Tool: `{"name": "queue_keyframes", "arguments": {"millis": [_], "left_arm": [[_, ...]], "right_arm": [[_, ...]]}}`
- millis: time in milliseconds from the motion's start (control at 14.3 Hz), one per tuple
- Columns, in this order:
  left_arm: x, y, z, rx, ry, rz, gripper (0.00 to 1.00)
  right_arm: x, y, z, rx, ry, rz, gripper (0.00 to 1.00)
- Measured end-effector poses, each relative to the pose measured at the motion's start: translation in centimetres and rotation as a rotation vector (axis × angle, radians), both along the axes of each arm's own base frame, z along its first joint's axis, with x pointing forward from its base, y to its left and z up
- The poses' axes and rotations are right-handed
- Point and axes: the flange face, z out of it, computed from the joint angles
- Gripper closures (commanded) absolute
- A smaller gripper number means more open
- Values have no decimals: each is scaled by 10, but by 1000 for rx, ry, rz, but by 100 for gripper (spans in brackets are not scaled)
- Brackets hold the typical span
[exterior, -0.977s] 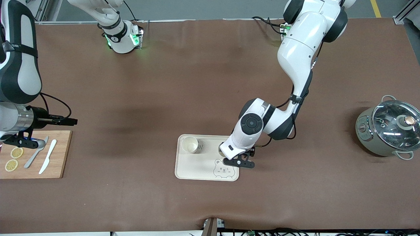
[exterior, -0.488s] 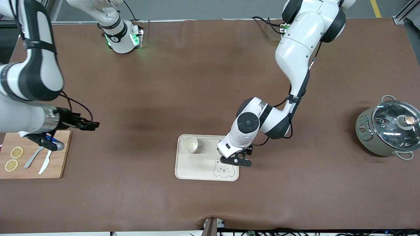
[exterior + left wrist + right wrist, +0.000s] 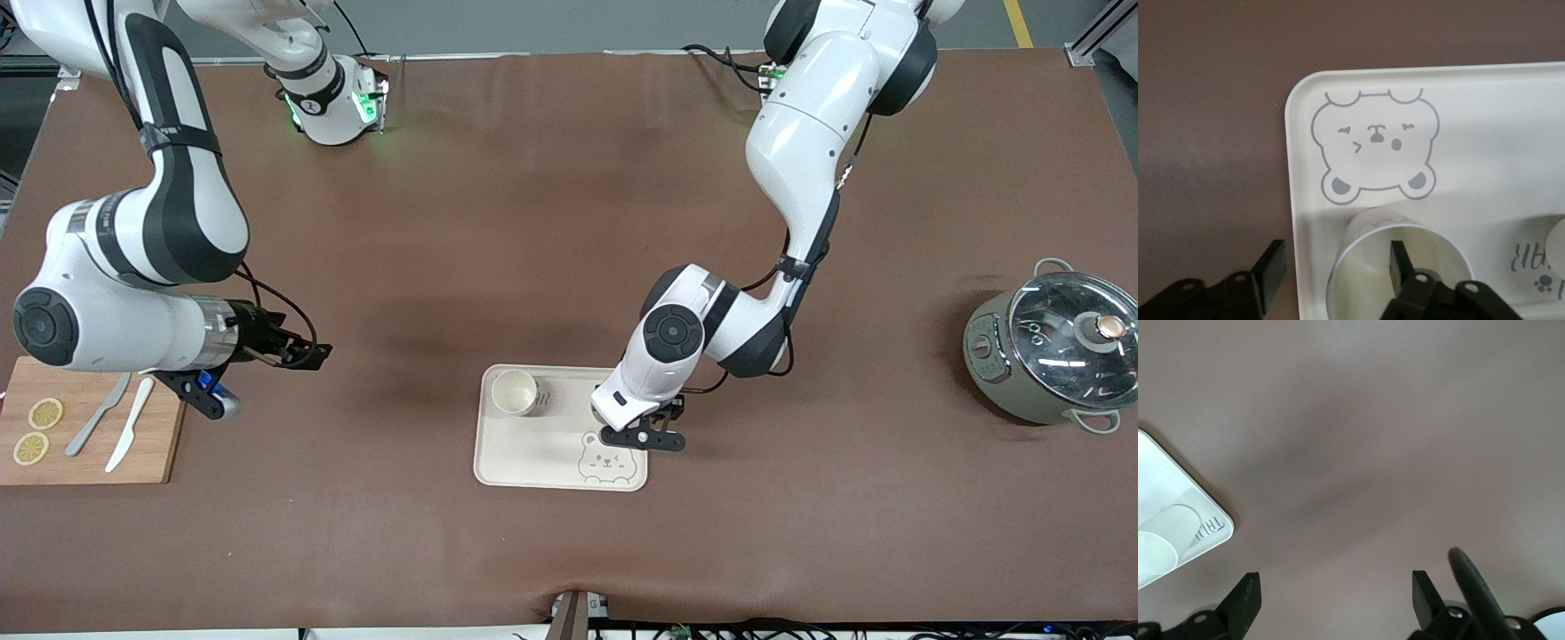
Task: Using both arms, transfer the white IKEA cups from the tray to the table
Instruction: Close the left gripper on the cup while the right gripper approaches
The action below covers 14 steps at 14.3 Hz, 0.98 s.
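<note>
1. The left gripper [image 3: 1335, 270] sits low over the bear tray [image 3: 498, 462], fingers spread astride the wall of one white cup [image 3: 1365, 267], one finger inside, one outside.
2. The other white cup [image 3: 515, 392] stands on the tray, toward the right arm's end.
3. The right gripper [image 3: 307, 356] hangs above bare table near the cutting board [image 3: 164, 444], fingers spread, holding nothing.

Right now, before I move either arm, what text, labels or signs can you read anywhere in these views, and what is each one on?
No text reads for sure.
Bear tray: short grey lettering beside a cup and above a paw print, cut off and unclear.
Bear tray: outline drawing of a bear face, no words.
Right arm's base: small dark mark, too small to read.
Pot: no readable label.
</note>
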Motion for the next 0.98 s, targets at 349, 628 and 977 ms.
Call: {"name": "queue_keyframes", "arguments": {"millis": [349,628,977], "left_arm": [[1,-1,-8,-14,-17,7,100],[1,-3,-8,-25,-20,52,100],[2,-3,-7,-34,-20,95,100]], "right_arm": [[0,2,0,-2,2,-12,0],[0,1,0,-3,2,-14,0],[0,0,0,-4,7,-17,0]]}}
